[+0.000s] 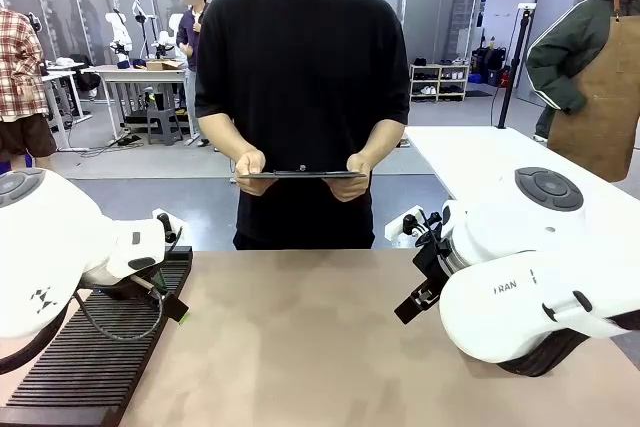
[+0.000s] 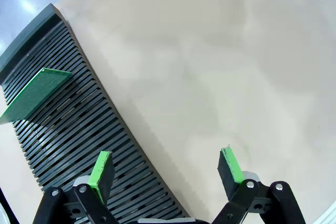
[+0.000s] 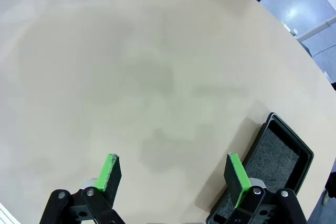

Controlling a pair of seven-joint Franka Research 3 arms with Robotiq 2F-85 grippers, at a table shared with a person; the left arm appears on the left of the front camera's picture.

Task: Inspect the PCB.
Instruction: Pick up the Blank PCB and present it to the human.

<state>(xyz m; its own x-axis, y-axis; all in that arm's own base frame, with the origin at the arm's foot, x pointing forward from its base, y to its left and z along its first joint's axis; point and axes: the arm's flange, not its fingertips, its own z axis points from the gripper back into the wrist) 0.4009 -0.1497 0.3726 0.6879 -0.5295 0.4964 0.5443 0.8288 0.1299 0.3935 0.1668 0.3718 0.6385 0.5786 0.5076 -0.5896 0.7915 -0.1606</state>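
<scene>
Left wrist view shows the PCB [image 2: 34, 95], a thin green board with tiny dots all over its face. It stands tilted in the slots of a black rack [image 2: 79, 129], near the rack's far end. The left gripper [image 2: 166, 153] is wide open with nothing in it, partly over the rack's near end. The right gripper [image 3: 172, 157] is wide open too, over the tan table [image 3: 157, 51] beside a black tray [image 3: 278, 150]. Across the table, a person holds a clipboard [image 1: 300, 174] flat in both hands.
</scene>
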